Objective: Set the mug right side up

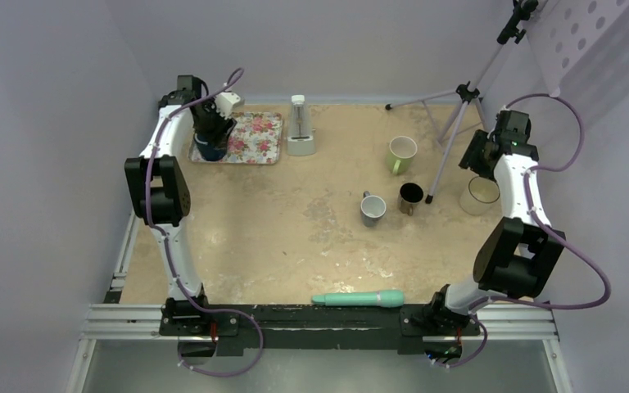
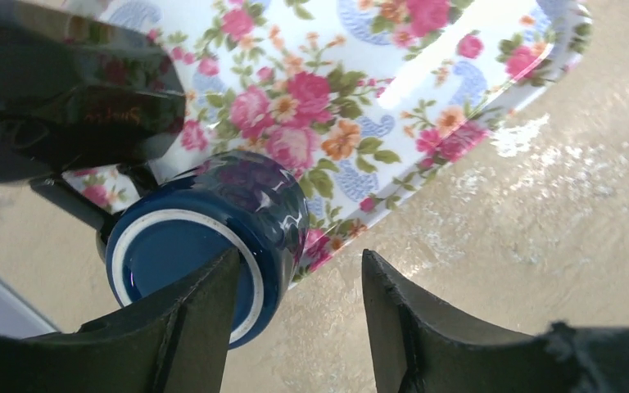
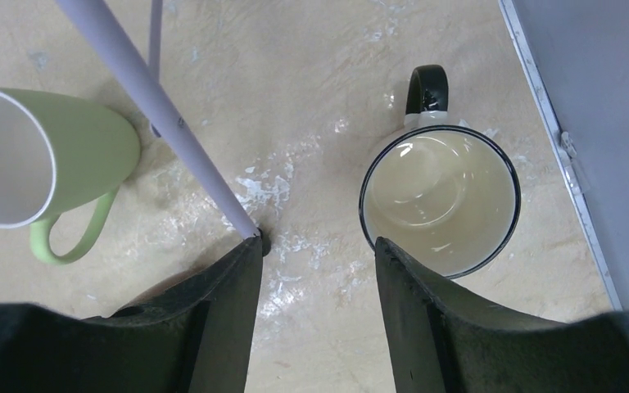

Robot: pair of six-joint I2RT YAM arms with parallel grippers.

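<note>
A dark blue mug [image 1: 210, 148] stands upside down on the near left corner of a floral tray [image 1: 260, 139]. In the left wrist view its base, with a white foot ring [image 2: 182, 270], faces up at me. My left gripper [image 1: 211, 133] is open right above it. In that view [image 2: 299, 264] one finger lies across the mug's base and the other hangs beside the mug's wall, over the table by the tray's edge [image 2: 426, 106]. My right gripper [image 1: 481, 160] is open and empty at the far right, over bare table [image 3: 318, 246].
A cream mug with a black rim [image 3: 441, 196] stands upright close to my right gripper. A tripod leg [image 3: 156, 106] ends by its left finger. An upright green mug [image 1: 400, 153], grey mug [image 1: 373, 209] and dark mug [image 1: 410, 196] stand mid-right. A white device [image 1: 300, 127] stands beside the tray. A teal tool [image 1: 359, 299] lies at the near edge.
</note>
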